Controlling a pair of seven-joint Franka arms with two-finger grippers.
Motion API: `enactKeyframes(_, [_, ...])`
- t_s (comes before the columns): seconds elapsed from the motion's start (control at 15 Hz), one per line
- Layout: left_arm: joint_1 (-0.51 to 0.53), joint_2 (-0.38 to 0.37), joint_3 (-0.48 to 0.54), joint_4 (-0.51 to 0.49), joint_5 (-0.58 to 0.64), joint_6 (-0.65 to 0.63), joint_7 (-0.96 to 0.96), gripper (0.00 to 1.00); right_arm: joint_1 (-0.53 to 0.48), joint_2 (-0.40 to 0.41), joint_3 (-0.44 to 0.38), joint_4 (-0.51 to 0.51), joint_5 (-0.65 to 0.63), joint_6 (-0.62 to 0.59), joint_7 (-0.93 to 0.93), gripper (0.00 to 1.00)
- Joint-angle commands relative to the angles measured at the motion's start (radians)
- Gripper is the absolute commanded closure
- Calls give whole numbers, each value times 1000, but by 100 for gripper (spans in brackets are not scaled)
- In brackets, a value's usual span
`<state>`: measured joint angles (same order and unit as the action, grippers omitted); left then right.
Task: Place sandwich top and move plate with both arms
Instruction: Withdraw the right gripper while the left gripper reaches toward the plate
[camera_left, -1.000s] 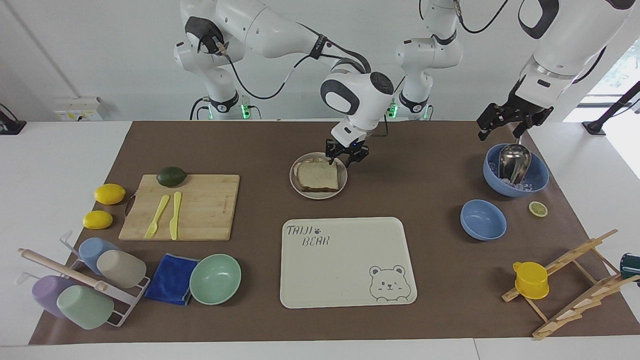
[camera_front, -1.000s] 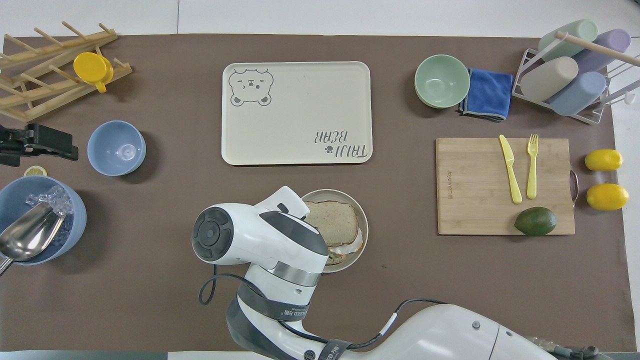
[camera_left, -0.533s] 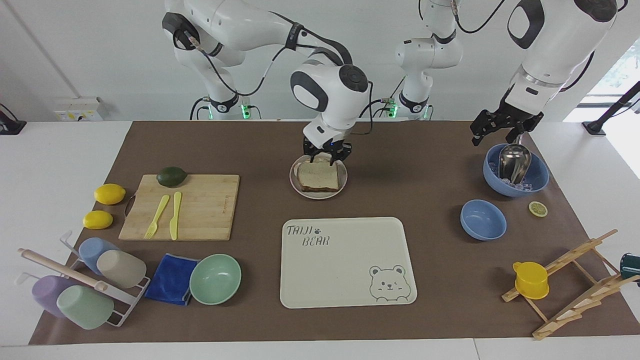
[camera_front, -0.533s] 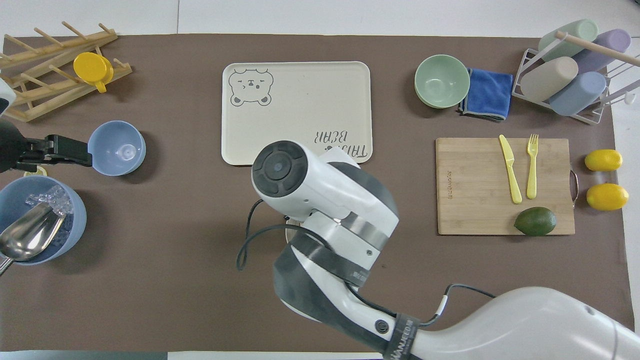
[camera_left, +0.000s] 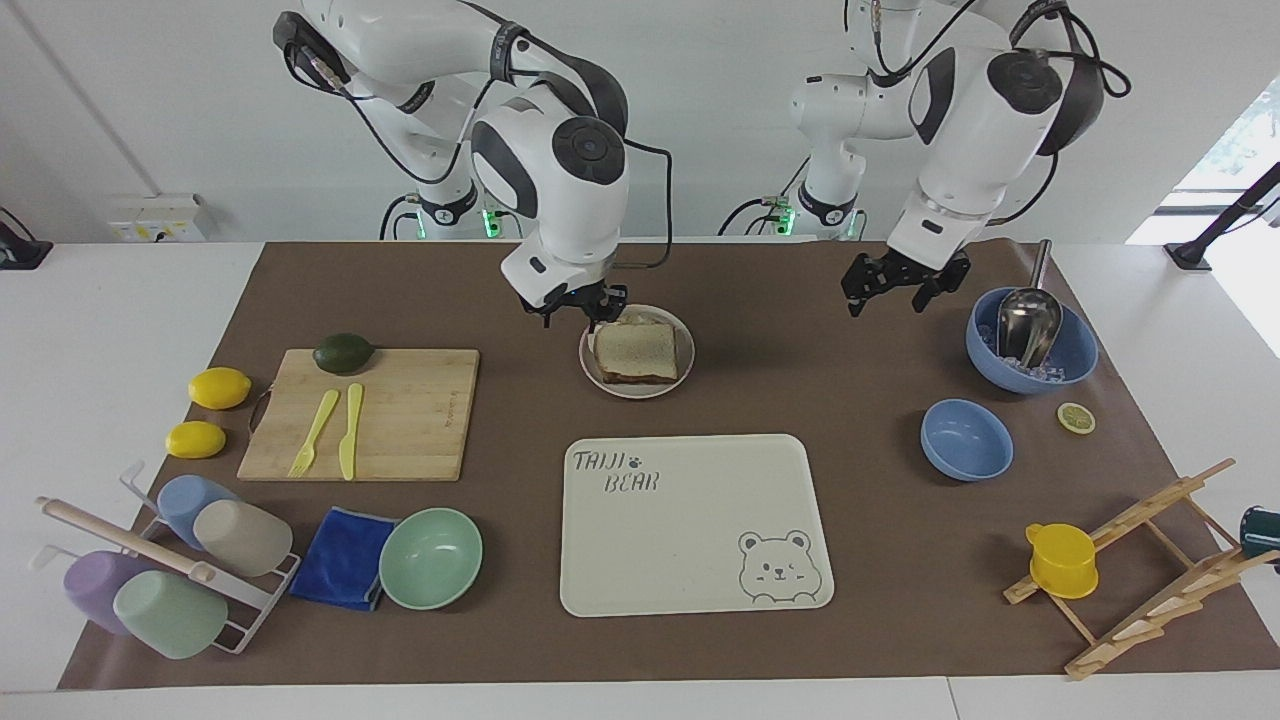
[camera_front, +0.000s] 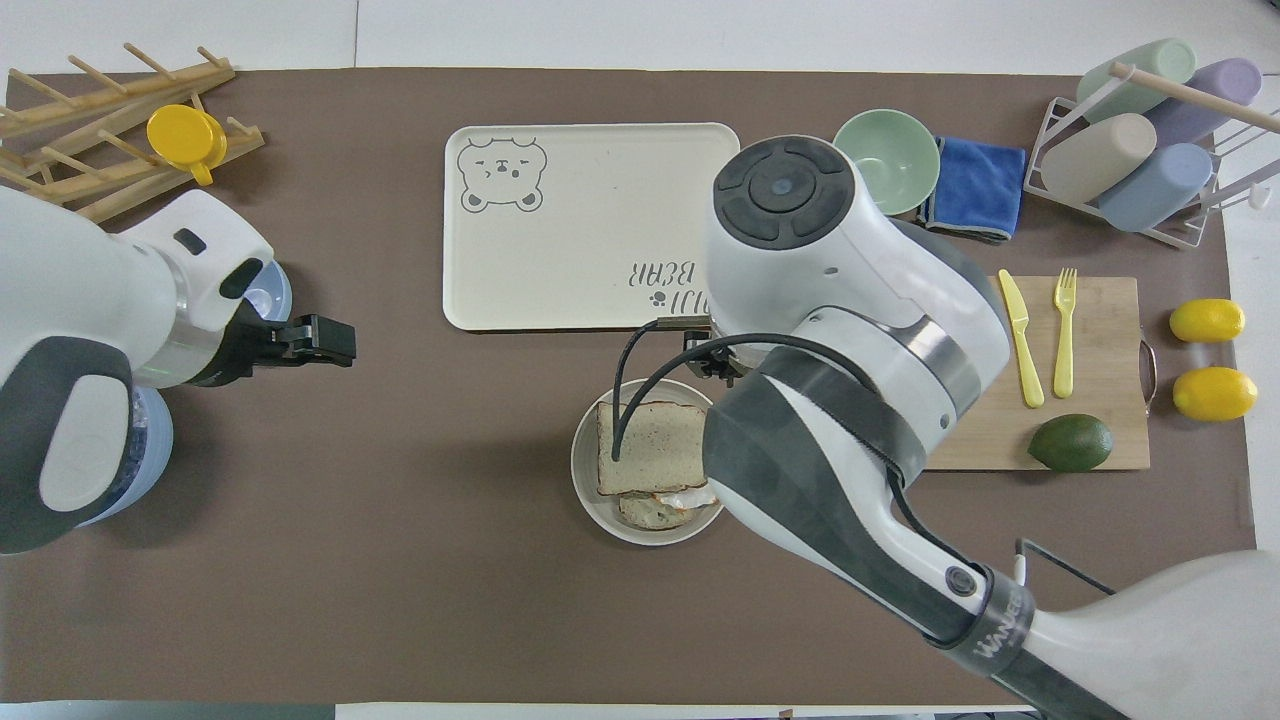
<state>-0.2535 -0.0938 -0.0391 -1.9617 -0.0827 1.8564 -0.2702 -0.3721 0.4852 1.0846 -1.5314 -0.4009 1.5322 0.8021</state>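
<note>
The sandwich top (camera_left: 636, 350) lies on the plate (camera_left: 685, 374). Right gripper (camera_left: 572, 301) hangs beside the plate — finger state unclear; left gripper (camera_left: 893, 283) hovers spread wide, grasping nothing.

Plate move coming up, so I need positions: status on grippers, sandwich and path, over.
Right gripper empty beside plate. Left gripper open, over bare mat. Sandwich top on the stack. Nothing between plate and tray.

White arms (camera_left: 560, 150), blk joint caps, cables.
</note>
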Motion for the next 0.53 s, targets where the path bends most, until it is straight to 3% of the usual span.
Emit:
enactKeyframes(0.0, [-62,-43,15,-107,-37,78,-12,0,-105,-26,2,-6,91,-15,-176,33])
enactKeyframes(0.2, [-114,-37,15,-128,-40,116,-81,0,-87,-112,-183,-1,170,-55,-324,24])
enactKeyframes(0.33, [-135,-29,13,-137,-40,135,-86,0,28,-189,-411,-1,294,-52,-435,18])
enactKeyframes(0.47, [-173,-26,15,-170,-42,182,-92,0,96,-238,-565,-1,384,-46,-529,7])
